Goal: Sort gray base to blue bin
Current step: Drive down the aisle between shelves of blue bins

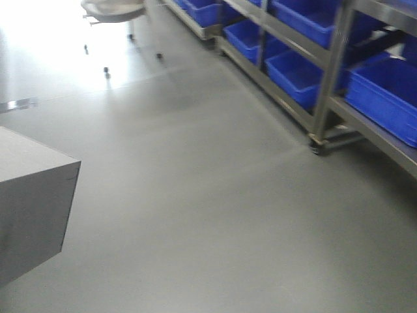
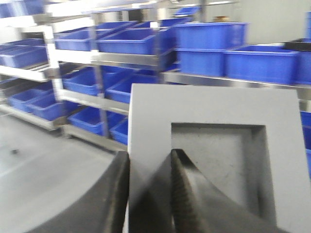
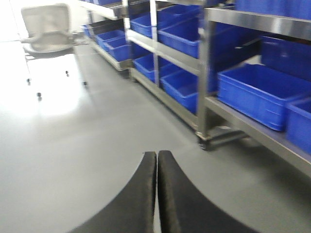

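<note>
The left gripper (image 2: 149,162) pinches one wall of the gray base (image 2: 214,111), one finger sunk in its square recess. The right gripper (image 3: 157,167) has its jaws pressed together above the floor (image 3: 97,145). Beyond, blue bins (image 3: 252,97) line steel racks (image 3: 204,73); I cannot tell their contents

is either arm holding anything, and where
The left gripper pinches the gray base by one wall of its recess, one finger inside, one outside; the right gripper holds nothing.
</note>
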Tool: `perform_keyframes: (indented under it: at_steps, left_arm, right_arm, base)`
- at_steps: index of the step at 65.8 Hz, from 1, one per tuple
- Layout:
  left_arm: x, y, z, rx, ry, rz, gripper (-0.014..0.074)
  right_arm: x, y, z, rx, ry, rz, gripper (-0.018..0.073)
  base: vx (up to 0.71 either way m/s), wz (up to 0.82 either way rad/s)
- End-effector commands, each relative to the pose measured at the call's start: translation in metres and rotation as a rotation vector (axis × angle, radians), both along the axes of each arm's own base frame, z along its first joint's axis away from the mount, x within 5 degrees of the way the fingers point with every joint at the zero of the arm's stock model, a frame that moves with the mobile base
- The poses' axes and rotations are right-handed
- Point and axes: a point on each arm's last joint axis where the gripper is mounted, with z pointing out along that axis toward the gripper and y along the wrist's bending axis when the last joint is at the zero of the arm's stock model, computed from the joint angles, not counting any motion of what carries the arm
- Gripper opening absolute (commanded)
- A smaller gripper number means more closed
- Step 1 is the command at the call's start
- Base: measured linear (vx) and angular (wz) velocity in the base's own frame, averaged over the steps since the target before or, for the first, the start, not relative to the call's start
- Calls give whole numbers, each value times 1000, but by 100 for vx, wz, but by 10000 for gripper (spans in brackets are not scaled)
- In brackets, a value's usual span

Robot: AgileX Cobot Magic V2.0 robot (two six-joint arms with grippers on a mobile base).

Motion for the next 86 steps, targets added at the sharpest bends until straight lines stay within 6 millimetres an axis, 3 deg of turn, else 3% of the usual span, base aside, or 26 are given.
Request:
perform_keyframes:
  at_steps: [1,39,86]
  left_arm:
    - [-1,2,18,-79,-103,8,-6]
    - [-1,2,18,-79,-103,8,-6]
    - [-1,2,18,-79,-103,8,-6]
  right_arm:
    - [1,0,6,-20,-69,-2,-5]
    - [1,0,6,-20,-69,-2,-5]
    - [1,0,6,-20,-69,-2,-5]
  base:
    - [22,71]
    - [23,51]
    - [34,-2]
